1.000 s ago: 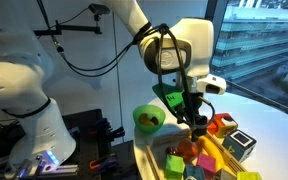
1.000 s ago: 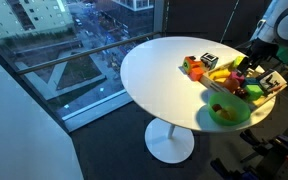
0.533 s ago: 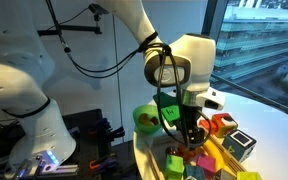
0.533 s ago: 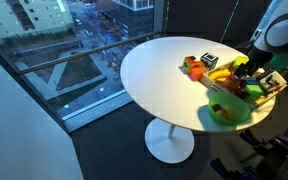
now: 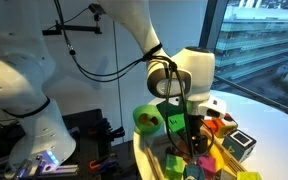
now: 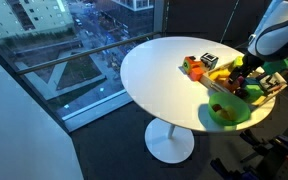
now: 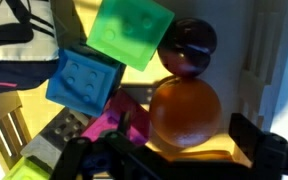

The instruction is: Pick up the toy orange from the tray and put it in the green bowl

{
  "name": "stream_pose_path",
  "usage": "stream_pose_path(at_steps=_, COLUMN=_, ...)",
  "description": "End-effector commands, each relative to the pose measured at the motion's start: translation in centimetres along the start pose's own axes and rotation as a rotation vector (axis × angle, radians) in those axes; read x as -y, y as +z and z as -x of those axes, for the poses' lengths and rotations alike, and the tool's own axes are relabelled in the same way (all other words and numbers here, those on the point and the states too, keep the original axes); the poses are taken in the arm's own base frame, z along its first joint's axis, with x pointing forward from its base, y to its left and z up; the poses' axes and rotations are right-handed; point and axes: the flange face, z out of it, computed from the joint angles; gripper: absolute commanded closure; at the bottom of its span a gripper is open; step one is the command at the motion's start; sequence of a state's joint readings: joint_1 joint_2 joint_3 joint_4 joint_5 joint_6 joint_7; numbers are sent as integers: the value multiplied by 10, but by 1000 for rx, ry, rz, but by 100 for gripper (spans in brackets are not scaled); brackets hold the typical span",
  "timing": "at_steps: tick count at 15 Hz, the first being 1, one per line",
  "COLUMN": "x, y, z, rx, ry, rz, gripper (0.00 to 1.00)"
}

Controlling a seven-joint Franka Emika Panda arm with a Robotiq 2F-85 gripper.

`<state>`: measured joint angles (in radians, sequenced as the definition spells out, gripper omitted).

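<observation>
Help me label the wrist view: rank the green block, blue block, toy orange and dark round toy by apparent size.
1. green block
2. toy orange and blue block: about alike, so not ranked
3. dark round toy
They lie in a pile, so nearness to the camera may skew this.

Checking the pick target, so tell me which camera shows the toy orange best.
The wrist view: the orange fills the lower middle, round and smooth, beside a dark ball. In both exterior views the toys are tiny and crowded, and the orange is partly hidden.
</observation>
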<state>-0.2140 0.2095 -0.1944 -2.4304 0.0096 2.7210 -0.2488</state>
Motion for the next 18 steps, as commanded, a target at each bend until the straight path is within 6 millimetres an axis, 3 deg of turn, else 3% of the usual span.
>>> stream_pose_path(at_steps=1, x=3, y=8, z=-13, rx=-24, ry=-17, rz=-19, gripper=0)
stream_pose_path(at_steps=5, x=14, y=17, z=-20, rx=-31, ry=-35, rz=-29, gripper=0)
stream_pose_path(at_steps=10, x=10, y=25, z=-23, rx=-17, ry=-51, rz=-8, gripper=0)
stream_pose_path(at_steps=11, x=8, y=26, z=-23, rx=-13, ry=-51, rz=-2, gripper=9)
stream_pose_path(at_steps=12, x=7, y=26, z=-23, rx=-10, ry=-52, rz=-2, gripper=27)
stream_pose_path(at_steps=14, x=4, y=23, z=-24, rx=-8, ry=-52, rz=4, gripper=44)
stream_pose_path(at_steps=18, x=-1, y=5, z=-27, rx=-4, ry=-44, rz=11, gripper=47)
